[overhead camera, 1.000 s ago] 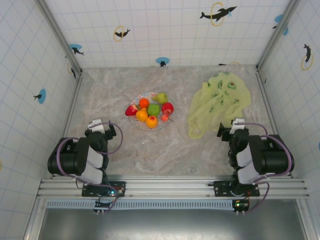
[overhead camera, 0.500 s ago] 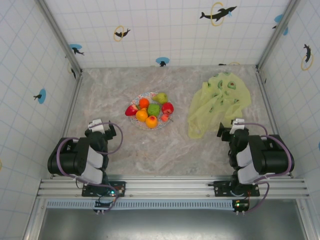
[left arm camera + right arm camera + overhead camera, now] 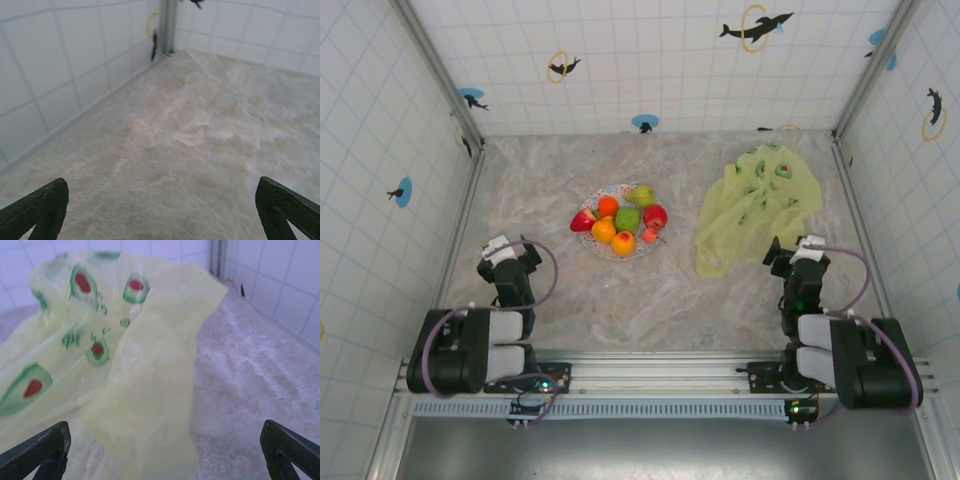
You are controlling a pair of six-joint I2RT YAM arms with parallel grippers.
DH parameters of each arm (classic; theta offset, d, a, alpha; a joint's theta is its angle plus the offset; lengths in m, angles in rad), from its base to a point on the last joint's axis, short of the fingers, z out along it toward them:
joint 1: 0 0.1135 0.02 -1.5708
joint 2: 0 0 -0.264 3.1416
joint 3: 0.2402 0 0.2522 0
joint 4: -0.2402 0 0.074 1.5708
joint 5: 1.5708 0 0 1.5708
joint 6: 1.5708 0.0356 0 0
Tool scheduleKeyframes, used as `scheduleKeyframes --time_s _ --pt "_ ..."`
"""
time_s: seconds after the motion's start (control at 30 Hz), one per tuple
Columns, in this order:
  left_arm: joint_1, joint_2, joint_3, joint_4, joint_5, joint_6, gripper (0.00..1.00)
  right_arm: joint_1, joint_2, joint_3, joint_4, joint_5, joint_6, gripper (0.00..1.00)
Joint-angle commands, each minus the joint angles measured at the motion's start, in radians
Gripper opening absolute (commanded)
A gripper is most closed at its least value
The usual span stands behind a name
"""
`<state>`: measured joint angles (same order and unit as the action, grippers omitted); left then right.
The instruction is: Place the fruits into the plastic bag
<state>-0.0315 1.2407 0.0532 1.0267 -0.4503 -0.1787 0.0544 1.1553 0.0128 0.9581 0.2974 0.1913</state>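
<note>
The fruits [image 3: 623,220] lie heaped on a round patterned plate [image 3: 642,252] at mid-table: oranges, a green apple [image 3: 627,219], a pear [image 3: 641,195], a red apple [image 3: 655,215] and a red strawberry-like piece [image 3: 583,220]. The plastic bag [image 3: 755,205], yellow-green with avocado prints, lies crumpled at the right rear. My right gripper [image 3: 798,250] hovers open just in front of its near edge; in the right wrist view the plastic bag [image 3: 115,355] spreads ahead of the wide-apart right gripper [image 3: 165,450]. My left gripper [image 3: 505,255] is open, left of the plate, and the left gripper [image 3: 165,210] faces bare table.
Tiled walls close in the marble table [image 3: 650,300] on the left, back and right, with metal corner posts [image 3: 470,140]. In the left wrist view the left wall [image 3: 60,85] runs close by. Bare table lies between the plate and both arms.
Both arms have swung: the left gripper has shifted left and the right gripper right and slightly toward the bag, with the arm bodies drawn back to the near rail. Both grippers stay open.
</note>
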Motion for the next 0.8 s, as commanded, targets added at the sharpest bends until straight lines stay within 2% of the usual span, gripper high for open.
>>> scheduleKeyframes --time_s 0.0,0.07,0.13,0.2,0.27,0.33,0.4,0.53,0.63,0.77 --pt "0.008 -0.102 0.073 -0.280 -0.161 -0.191 0.98 -0.016 -0.112 0.020 -0.151 0.047 0.128 0.99" --pt "0.009 -0.156 0.123 -0.419 -0.167 -0.289 0.98 -0.020 -0.184 0.040 -0.229 0.068 0.184 1.00" --pt "0.008 -0.204 0.172 -0.544 -0.113 -0.386 0.98 -0.031 -0.247 0.058 -0.296 0.077 0.257 0.99" --pt "0.008 -0.236 0.216 -0.609 0.054 -0.447 0.97 -0.037 -0.301 0.072 -0.340 0.014 0.287 0.99" --pt "0.005 -0.245 0.242 -0.623 0.221 -0.511 0.97 -0.032 -0.321 0.086 -0.339 -0.080 0.268 0.99" --pt "-0.019 -0.229 0.259 -0.602 0.355 -0.557 0.97 -0.012 -0.316 0.114 -0.359 -0.108 0.254 0.99" --pt "-0.099 -0.195 0.298 -0.605 0.399 -0.552 0.97 0.027 -0.290 0.166 -0.410 -0.091 0.217 0.99" --pt "-0.329 -0.110 0.411 -0.666 0.312 -0.470 0.97 0.101 -0.235 0.235 -0.462 -0.034 0.141 1.00" --pt "-0.497 -0.014 0.493 -0.668 0.313 -0.422 0.97 0.119 -0.194 0.267 -0.485 -0.027 0.126 1.00" --pt "-0.724 0.151 0.605 -0.663 0.262 -0.246 0.94 0.116 -0.156 0.292 -0.510 -0.019 0.123 1.00"
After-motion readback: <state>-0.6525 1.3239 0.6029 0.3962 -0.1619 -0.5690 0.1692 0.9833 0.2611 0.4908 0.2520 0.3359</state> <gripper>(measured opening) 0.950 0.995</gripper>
